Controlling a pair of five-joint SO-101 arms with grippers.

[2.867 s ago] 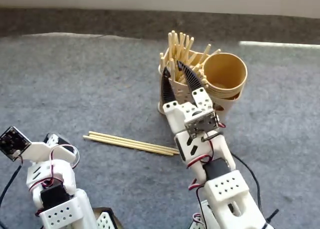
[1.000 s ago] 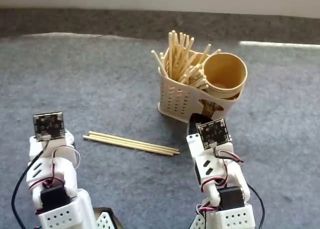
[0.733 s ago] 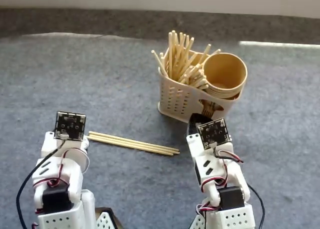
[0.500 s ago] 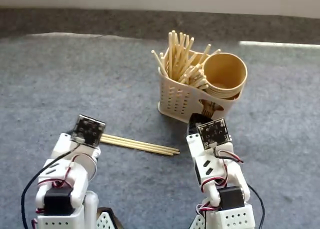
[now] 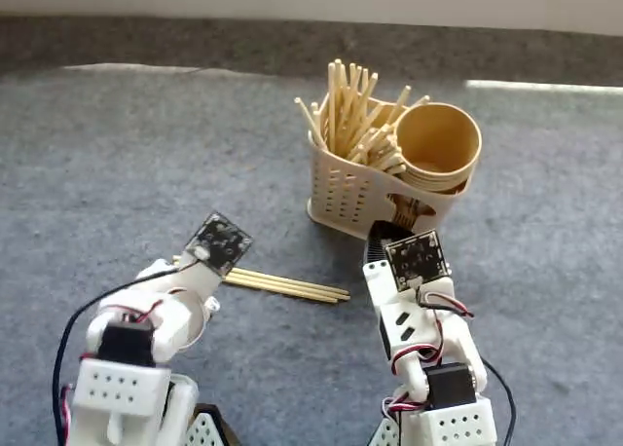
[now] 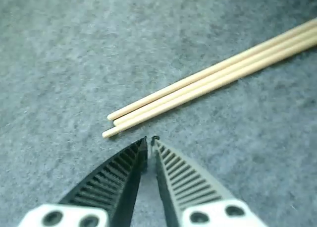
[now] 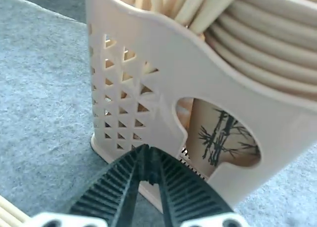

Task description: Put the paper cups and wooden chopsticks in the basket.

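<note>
Three wooden chopsticks (image 6: pixel 213 78) are being left on the carpet (image 5: pixel 146 154) near the basket (image 5: pixel 355 198) holding the paper cups (image 5: pixel 438 144). The left gripper (image 6: pixel 149 141) is being swung closer to their ends than before, pinched together, empty. The right gripper (image 7: pixel 147 152) is being kept by the basket's foot, pinched together, empty.

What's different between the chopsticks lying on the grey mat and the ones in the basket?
The loose chopsticks lie flat on the mat, side by side; the basket chopsticks stand on end, fanned at different tilts. The loose chopsticks number three; the basket chopsticks are a crowded bunch. The loose ones lie apart from the basket; the others share it with stacked paper cups. Both are the same pale wood.
</note>
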